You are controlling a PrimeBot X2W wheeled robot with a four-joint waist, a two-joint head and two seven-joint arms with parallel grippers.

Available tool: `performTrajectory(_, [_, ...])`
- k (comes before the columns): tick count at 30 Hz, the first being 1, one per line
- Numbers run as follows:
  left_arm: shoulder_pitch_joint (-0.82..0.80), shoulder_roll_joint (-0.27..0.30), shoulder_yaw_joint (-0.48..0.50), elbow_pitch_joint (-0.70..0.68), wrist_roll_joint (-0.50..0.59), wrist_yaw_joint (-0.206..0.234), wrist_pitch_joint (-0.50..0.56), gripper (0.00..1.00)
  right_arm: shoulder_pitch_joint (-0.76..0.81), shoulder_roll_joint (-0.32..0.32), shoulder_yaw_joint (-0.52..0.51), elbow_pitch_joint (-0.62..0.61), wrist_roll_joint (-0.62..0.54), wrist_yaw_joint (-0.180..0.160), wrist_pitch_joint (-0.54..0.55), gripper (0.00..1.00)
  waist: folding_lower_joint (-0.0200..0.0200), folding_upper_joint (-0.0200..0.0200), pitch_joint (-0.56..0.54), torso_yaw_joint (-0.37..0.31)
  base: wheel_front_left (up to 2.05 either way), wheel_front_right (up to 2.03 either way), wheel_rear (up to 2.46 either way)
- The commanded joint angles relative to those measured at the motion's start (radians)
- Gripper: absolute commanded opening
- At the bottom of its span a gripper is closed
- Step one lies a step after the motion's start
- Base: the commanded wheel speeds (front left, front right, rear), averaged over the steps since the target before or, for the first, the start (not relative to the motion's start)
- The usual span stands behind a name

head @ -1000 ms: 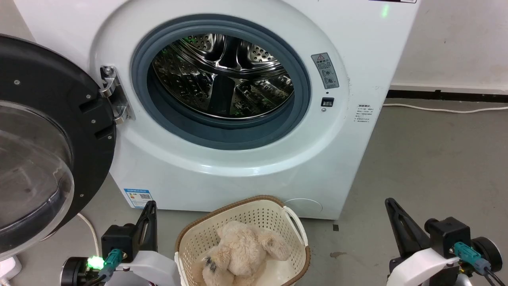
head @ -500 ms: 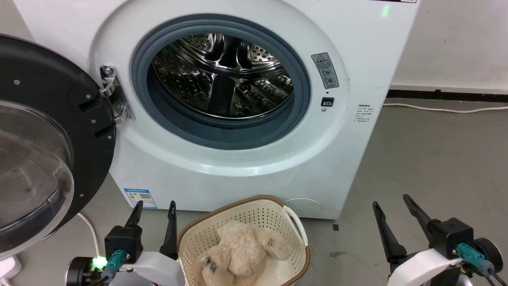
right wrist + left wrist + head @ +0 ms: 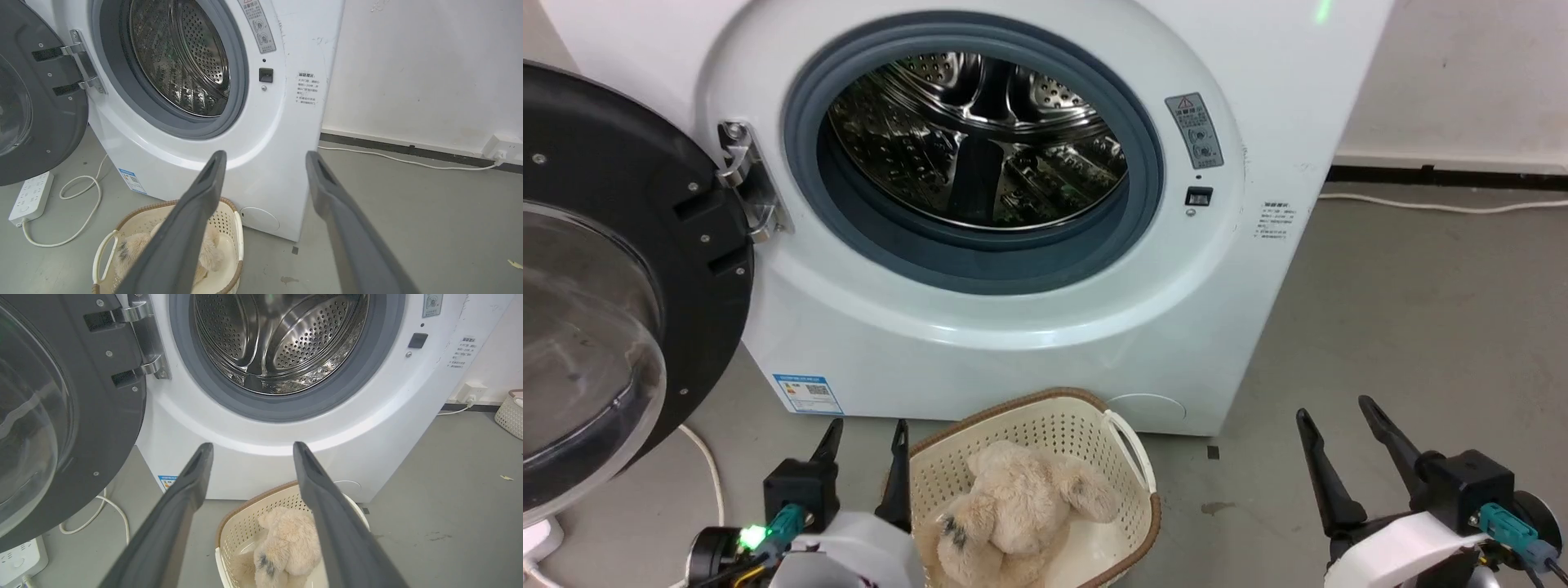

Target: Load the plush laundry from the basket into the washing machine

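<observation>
The beige plush toy (image 3: 1013,510) lies inside the cream basket (image 3: 1045,420) with the brown rim, on the floor in front of the white washing machine (image 3: 980,327). The washer's door (image 3: 621,269) hangs open to the left and the steel drum (image 3: 976,139) is bare. My left gripper (image 3: 866,437) is open just left of the basket, fingers pointing up. My right gripper (image 3: 1335,416) is open well to the right of the basket, above grey floor. The left wrist view shows the plush toy (image 3: 286,543) in the basket (image 3: 241,531) below the left gripper (image 3: 249,448). The right wrist view shows the basket (image 3: 229,220) behind the right gripper (image 3: 265,157).
A white power strip (image 3: 30,196) and looped cable (image 3: 81,204) lie on the floor under the open door. Another white cable (image 3: 1437,204) runs along the wall base at the right. A second perforated basket (image 3: 508,414) stands by the far wall. Grey floor spreads to the right.
Both grippers opened from shut about a second ago. The head camera has since tilted and shifted, and the left gripper now stands a little closer to the basket.
</observation>
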Motion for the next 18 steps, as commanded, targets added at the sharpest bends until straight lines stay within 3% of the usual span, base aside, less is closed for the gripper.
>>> performTrajectory(1, [-0.024,0.001,-0.012,0.012,-0.012,0.006,0.007,1.0,0.008,0.0,-0.003,-0.006,0.012,0.0,-0.01,1.0,0.0,0.0,0.007,-0.002,0.0,0.0,0.0])
performTrajectory(18, [-0.182,0.014,-0.098,0.241,-0.077,0.012,0.125,1.0,-0.03,-0.001,-0.017,-0.01,0.089,0.0,-0.059,1.0,0.0,0.0,0.154,-0.046,0.0,0.0,0.0])
